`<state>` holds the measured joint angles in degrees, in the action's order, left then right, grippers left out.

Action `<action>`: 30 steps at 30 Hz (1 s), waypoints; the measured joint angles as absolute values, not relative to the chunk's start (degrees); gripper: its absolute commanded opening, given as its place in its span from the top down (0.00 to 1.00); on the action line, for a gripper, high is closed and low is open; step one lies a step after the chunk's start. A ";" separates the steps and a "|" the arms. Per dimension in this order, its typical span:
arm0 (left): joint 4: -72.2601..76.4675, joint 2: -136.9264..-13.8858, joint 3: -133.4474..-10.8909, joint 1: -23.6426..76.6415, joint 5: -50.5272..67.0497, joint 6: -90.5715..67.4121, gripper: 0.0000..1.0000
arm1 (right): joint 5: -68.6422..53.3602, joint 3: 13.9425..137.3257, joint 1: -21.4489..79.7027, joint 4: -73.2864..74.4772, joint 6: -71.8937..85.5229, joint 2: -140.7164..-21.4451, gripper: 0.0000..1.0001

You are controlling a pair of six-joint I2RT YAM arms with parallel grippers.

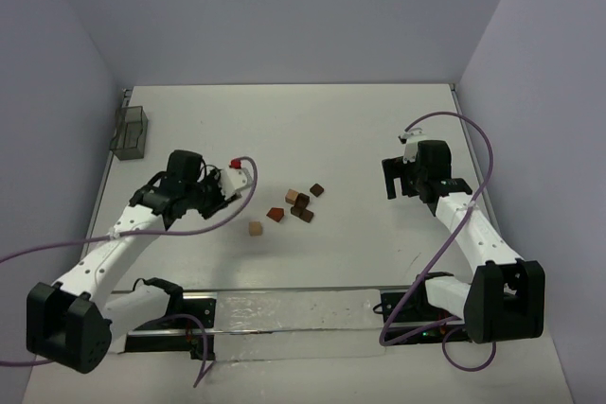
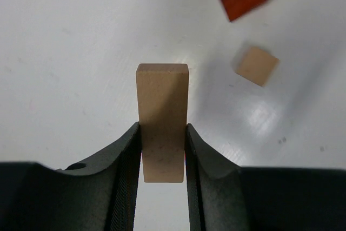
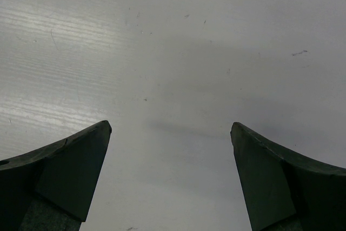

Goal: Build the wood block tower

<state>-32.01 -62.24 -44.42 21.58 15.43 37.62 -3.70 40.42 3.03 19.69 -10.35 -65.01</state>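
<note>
- Wood block tower [image 1: 300, 203] — as yet a loose cluster of dark and tan blocks at the middle of the table [image 1: 379, 130]; could not tell whether any sat on another.
- Tan cube [image 1: 255, 228] lay apart on the left arm's side, with a reddish-brown block [image 1: 276, 214] between it and the cluster.
- Left gripper [image 2: 162, 127] clamped on an oblong tan block [image 2: 162, 93] — far end jutting past the fingertips.
- Right gripper [image 3: 171, 127] spread wide, nothing between its fingers, over bare table, well apart from the blocks.
</note>
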 measured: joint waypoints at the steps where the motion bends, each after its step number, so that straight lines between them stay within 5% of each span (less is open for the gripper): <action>1: -33.38 -60.87 -43.91 21.58 17.74 41.57 1.00 | -3.70 40.42 3.03 19.70 -10.35 -65.01 0.00; 14: -62.29 -72.24 -45.09 22.67 25.52 96.45 1.00 | -3.75 40.47 3.03 19.77 -10.35 -65.08 0.00; 30: -60.24 -95.40 -56.82 35.97 18.93 106.20 1.00 | -3.62 40.51 3.03 19.77 -10.41 -65.14 0.00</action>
